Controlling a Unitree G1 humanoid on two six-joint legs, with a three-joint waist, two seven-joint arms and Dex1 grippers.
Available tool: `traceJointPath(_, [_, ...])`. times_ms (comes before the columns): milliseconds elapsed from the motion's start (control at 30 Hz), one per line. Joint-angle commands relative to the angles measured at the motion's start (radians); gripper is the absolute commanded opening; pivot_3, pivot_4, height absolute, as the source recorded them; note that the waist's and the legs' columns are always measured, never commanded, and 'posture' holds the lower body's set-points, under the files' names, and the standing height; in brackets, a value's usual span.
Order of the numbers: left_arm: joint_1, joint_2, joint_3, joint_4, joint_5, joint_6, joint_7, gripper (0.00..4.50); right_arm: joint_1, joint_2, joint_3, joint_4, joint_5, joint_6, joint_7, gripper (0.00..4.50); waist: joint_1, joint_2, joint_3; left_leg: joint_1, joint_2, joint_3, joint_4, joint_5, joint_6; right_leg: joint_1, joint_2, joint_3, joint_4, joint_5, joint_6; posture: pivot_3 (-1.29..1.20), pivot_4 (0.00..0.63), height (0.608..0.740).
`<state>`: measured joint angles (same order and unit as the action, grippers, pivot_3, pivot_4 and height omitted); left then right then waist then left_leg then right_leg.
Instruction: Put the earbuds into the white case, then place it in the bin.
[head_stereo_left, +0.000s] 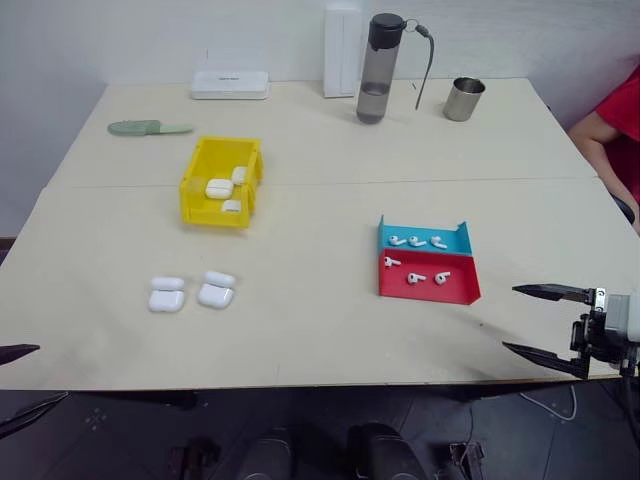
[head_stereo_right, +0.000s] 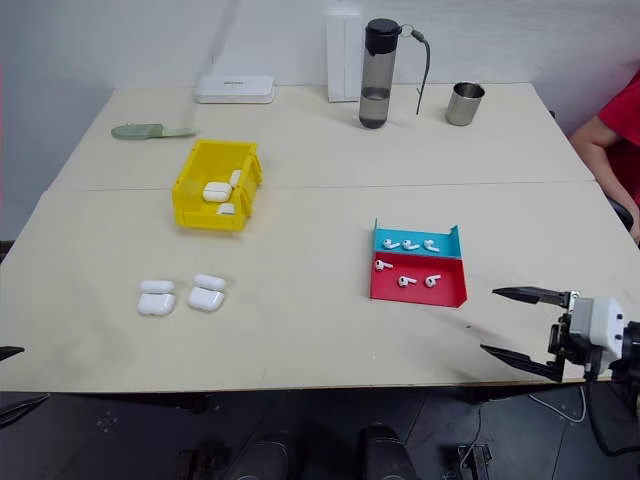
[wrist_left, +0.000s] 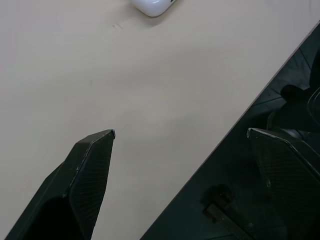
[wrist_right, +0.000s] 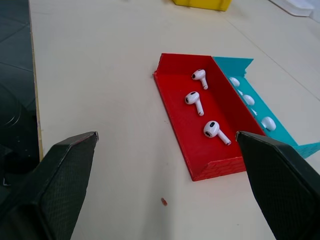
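The yellow bin (head_stereo_left: 220, 181) holds three white cases (head_stereo_left: 219, 187). The red and blue tray (head_stereo_left: 427, 262) holds six earbuds (wrist_right: 194, 101). Both grippers, left (wrist_left: 180, 135) and right (head_stereo_left: 528, 320), have open, empty jaws.

A: Where are the earbuds (head_stereo_left: 417, 242)?
B: Six glossy white stemmed ones lie loose at four o'clock from the yellow bin (head_stereo_left: 202, 193).
A: And the white case (head_stereo_left: 215, 296)?
B: Open, lid back, at six o'clock from the bin, which has closed cases inside.
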<state>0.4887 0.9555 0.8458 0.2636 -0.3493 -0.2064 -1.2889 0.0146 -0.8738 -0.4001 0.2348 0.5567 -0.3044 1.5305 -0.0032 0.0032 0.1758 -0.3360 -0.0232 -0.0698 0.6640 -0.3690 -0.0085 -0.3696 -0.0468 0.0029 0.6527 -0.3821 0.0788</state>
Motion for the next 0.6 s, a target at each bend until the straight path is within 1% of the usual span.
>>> traceJointPath(33, [0.007,-0.006,0.030,-0.022,-0.025,0.000,0.015,4.46,0.005,-0.008,-0.014,-0.036,0.006,0.005,-0.007,4.50,-0.001,0.000,0.000,0.000,0.000,0.000,0.000,0.000,0.000,0.000,0.000,0.000,0.000,0.000,0.000,0.00,0.150,0.740])
traceJointPath(100, [0.004,-0.010,0.039,-0.031,-0.023,0.012,0.040,4.46,0.003,0.000,-0.009,-0.055,0.013,0.026,-0.027,4.50,-0.001,0.000,0.000,0.000,0.000,0.000,0.000,0.000,0.000,-0.001,0.000,0.000,0.001,0.000,0.000,0.00,0.150,0.740])
traceJointPath(133, [0.002,-0.010,0.049,-0.039,-0.038,0.045,0.052,4.46,0.002,0.007,-0.003,-0.078,0.019,0.047,-0.046,4.50,-0.001,0.000,0.000,0.000,0.000,0.000,0.000,0.000,0.000,-0.001,0.000,0.000,0.001,0.000,0.000,0.00,0.150,0.740])
traceJointPath(233, [0.017,-0.010,0.101,-0.065,-0.112,0.188,0.064,4.46,-0.015,0.047,0.008,-0.170,0.043,0.107,-0.128,4.50,-0.006,-0.001,0.000,0.000,0.001,0.000,0.000,0.000,-0.001,-0.002,0.000,0.000,0.003,0.000,0.000,0.00,0.150,0.740])
traceJointPath(267, [0.014,-0.011,0.124,-0.067,-0.127,0.233,0.090,4.46,-0.022,0.067,0.016,-0.212,0.064,0.125,-0.145,4.50,-0.007,-0.002,0.000,0.000,0.001,0.000,0.000,-0.001,-0.002,-0.003,0.000,0.000,0.004,0.000,0.000,0.00,0.150,0.740])
traceJointPath(367, [0.023,-0.023,0.180,-0.080,-0.155,0.410,0.192,4.46,-0.024,0.126,0.051,-0.331,0.130,0.157,-0.145,4.50,-0.009,-0.002,0.000,0.000,0.001,0.000,0.000,0.000,-0.002,-0.004,0.000,0.000,0.006,0.000,0.000,0.00,0.150,0.740])
traceJointPath(500, [0.139,-0.028,0.209,-0.065,-0.105,0.609,0.270,4.46,-0.051,0.220,0.113,-0.454,0.202,0.173,-0.154,4.50,-0.019,-0.002,0.000,-0.001,0.001,0.000,0.000,-0.001,-0.002,-0.004,0.000,0.000,0.006,0.000,0.000,0.00,0.150,0.740])
traceJointPath(600, [0.179,-0.004,0.209,-0.005,-0.041,0.653,0.338,4.46,-0.092,0.282,0.147,-0.464,0.200,0.145,-0.150,4.50,-0.024,-0.004,0.000,0.000,0.001,0.000,0.000,-0.001,-0.002,-0.004,0.000,0.000,0.006,0.000,0.000,0.00,0.150,0.740])
